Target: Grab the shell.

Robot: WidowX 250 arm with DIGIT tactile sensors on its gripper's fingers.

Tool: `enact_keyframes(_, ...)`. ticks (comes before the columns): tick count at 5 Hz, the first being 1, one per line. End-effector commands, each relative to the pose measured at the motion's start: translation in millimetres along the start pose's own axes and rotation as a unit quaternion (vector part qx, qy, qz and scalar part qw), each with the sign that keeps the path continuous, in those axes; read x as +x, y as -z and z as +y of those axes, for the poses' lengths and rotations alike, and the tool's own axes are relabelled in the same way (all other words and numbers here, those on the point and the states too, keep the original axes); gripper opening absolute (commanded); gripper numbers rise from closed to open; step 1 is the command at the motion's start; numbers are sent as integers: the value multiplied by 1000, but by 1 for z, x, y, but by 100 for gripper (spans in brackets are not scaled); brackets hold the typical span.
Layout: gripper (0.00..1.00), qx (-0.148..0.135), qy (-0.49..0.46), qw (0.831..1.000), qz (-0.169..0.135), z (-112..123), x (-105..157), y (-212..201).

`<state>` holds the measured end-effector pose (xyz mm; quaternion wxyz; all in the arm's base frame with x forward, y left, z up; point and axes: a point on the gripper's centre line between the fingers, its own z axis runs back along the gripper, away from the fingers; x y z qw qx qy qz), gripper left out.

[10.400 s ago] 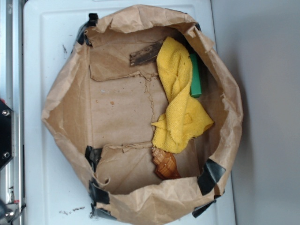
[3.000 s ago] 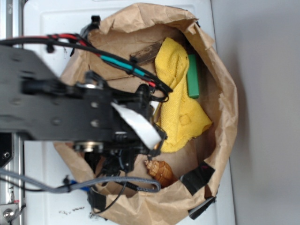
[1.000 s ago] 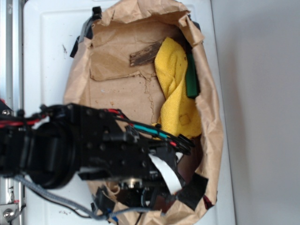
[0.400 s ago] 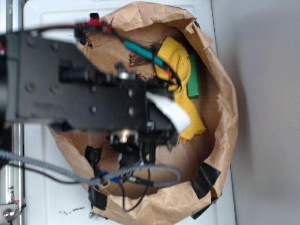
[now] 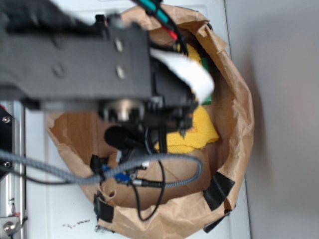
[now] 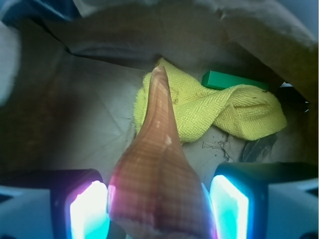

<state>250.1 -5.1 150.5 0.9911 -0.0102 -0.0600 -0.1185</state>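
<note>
Paper bag (image 5: 234, 124), 1, brown, crumpled, taped at rim; holds all items. Robot arm (image 5: 75, 59), 1, over the bag, blurred. Yellow cloth (image 6: 219, 112), 1, bunched on the bag floor. Green block (image 6: 234, 79), 1, behind the cloth. Shell (image 6: 157, 179), 1, clamped between the 2 lit pads of the gripper (image 6: 158, 209), tip pointing forward, apparently raised clear of the floor. Risk, judged: the glossy, tapering whorls could slip or pivot in the squeeze; cables could snag the bag rim.
</note>
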Motion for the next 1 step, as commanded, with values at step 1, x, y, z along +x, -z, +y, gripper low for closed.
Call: enact_keyframes(1, 0, 8, -6, 998, -61, 0, 2, -27)
